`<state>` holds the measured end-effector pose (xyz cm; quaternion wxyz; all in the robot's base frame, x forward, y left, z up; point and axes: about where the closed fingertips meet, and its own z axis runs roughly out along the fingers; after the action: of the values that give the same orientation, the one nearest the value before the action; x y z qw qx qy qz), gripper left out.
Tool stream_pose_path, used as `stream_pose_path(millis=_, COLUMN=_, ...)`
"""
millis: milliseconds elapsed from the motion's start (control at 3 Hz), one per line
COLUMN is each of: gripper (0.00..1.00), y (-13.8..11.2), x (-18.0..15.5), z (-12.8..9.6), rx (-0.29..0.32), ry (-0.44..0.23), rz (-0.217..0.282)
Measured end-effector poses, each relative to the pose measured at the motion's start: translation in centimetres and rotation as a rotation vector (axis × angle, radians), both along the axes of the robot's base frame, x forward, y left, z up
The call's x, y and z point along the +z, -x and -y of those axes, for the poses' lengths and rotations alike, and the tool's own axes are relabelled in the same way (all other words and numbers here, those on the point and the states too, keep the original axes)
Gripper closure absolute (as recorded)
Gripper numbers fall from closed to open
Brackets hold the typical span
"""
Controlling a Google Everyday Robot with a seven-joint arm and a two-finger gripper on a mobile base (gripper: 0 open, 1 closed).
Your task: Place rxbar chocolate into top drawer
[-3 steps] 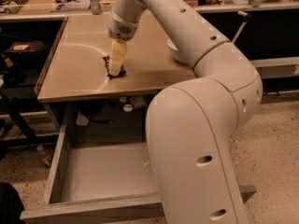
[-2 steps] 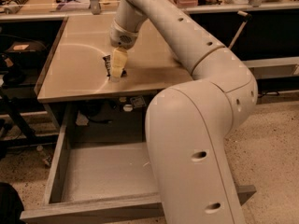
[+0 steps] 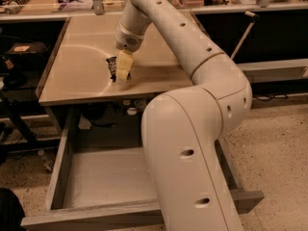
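Tan and smooth, the square tabletop (image 3: 72,81) fills the left and middle of the room in front of me, with a cluttered back counter (image 3: 57,4) behind it. Near the table's middle, the small black crinkled rxbar chocolate (image 3: 112,67) lies on the tabletop. Just to its right, the pale two-finger gripper (image 3: 123,75) points down, its fingers open beside the bar, which pokes out on their left side. Below the table, the wide grey wood-grain top drawer (image 3: 96,177) is pulled fully out, showing its bare floor. The bulky white robot arm (image 3: 192,129) rises over the drawer's right half, and speckled flooring (image 3: 279,148) lies at the right.
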<state>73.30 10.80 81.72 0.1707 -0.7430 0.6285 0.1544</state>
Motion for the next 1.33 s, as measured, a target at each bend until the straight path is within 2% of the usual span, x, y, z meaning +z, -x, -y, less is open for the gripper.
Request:
stream_pose_path(millis=333, gripper=0.0, y=-0.77, x=-0.61, z=-0.28, rx=0.005, ry=-0.005, rz=-0.007)
stream_pose_path(millis=667, gripper=0.16, y=-1.29, x=-0.74, z=-0.72, rx=-0.001, ry=-0.016, rz=0.005)
stream_pose_path(millis=1333, gripper=0.63, y=-1.29, x=-0.74, z=-0.72, rx=-0.001, ry=-0.016, rz=0.005)
